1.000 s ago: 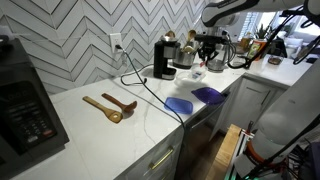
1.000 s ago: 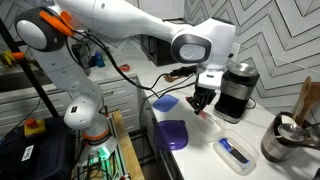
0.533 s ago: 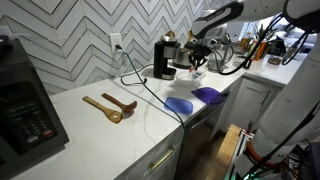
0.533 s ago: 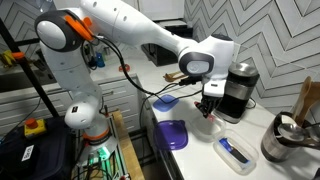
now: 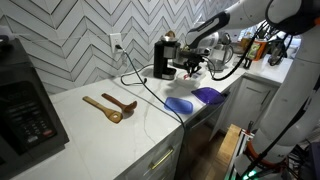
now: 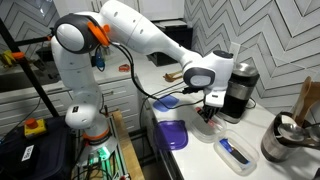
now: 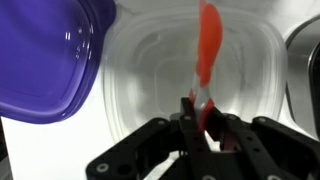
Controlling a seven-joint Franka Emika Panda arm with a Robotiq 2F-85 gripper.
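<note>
Plastic, glossy red: slender flat utensil [image 7: 207, 45] clamped at its lower end by clenched black fingers [image 7: 190, 110], over clear rounded-square tub [image 7: 140, 80] on smooth white worktop [image 7: 60, 150], translucent purple lid [image 7: 50, 60] just beside. Arm [image 6: 150, 35] arched over, wrist pointing down.

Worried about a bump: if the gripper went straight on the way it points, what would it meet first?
Probably the clear plastic container under the gripper, its red utensil touching first; depth is unclear.

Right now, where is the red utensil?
In the wrist view the red utensil is held in the tool over the clear container, with the purple lid at the picture's left. In an exterior view it hangs beside the black coffee maker.
</note>
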